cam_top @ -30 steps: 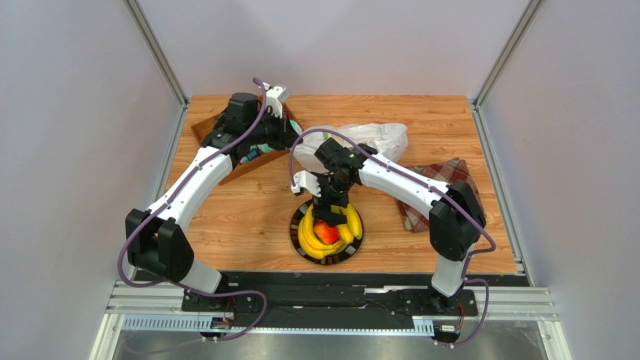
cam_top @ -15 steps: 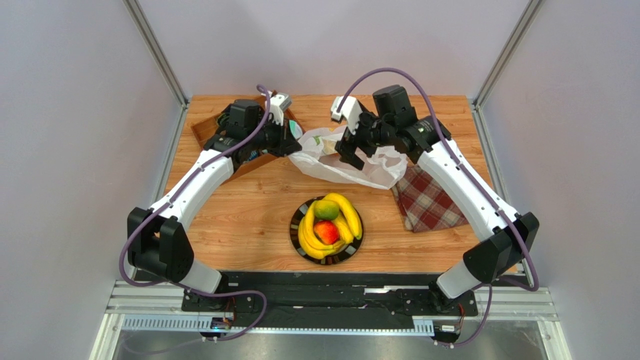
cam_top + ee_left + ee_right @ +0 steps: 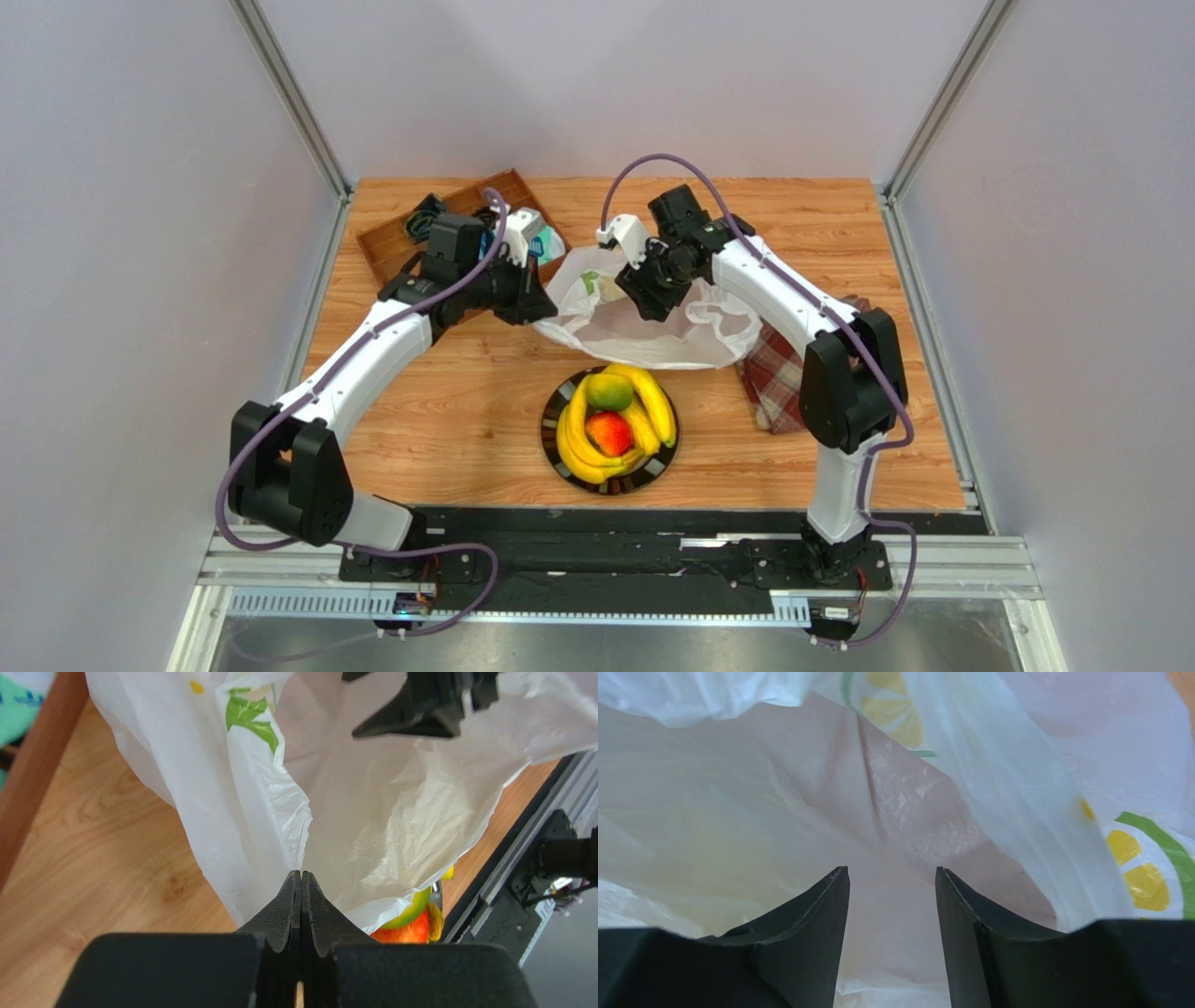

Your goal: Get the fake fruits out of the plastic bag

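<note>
The white plastic bag lies open behind the plate, and I see no fruit inside it. My left gripper is shut on the bag's left rim, its jaws pressed together on the film. My right gripper reaches into the bag's mouth; its jaws stand apart with only bag film beyond them. Its dark fingers show at the top of the left wrist view. The fake fruits rest on a dark plate: yellow bananas, a green one and a red one.
A red plaid cloth lies right of the bag, partly under the right arm. A wooden tray with small items sits at the back left, behind the left arm. Metal frame posts stand at the table's back corners.
The right arm left the plate, where the green fruit now lies, swung to the bag and went into its mouth, its jaws narrowing. The left gripper pulled the bag's rim slightly nearer.
</note>
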Robot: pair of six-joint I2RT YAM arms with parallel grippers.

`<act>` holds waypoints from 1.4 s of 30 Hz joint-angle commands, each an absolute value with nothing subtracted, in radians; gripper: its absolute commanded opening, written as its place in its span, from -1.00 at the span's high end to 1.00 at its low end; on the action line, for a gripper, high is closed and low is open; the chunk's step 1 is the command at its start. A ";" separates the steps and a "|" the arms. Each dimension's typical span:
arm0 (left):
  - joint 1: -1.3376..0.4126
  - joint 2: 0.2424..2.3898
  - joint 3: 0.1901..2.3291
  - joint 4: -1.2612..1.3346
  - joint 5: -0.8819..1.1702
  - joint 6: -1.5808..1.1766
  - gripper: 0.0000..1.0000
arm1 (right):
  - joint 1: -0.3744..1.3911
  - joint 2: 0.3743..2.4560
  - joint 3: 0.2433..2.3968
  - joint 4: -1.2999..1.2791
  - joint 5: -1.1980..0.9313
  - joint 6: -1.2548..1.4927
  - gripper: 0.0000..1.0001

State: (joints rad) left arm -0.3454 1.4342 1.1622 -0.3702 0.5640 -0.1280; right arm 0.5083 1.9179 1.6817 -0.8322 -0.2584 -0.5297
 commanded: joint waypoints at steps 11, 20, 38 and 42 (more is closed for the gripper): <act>-0.471 1.452 1.241 -0.411 0.480 0.012 1.00 | 0.420 1.791 1.418 -0.773 -0.081 -0.434 -0.02; -0.528 1.653 1.722 -0.374 0.546 0.020 1.00 | 0.325 2.005 1.709 -0.776 -0.026 -0.301 -0.12; -0.649 1.474 1.335 -0.479 0.442 0.279 1.00 | 0.239 1.715 1.344 -0.709 -0.158 -0.209 -0.50; -0.652 1.479 1.324 -0.463 0.445 0.287 1.00 | 0.239 1.730 1.338 -0.649 -0.196 -0.210 -0.65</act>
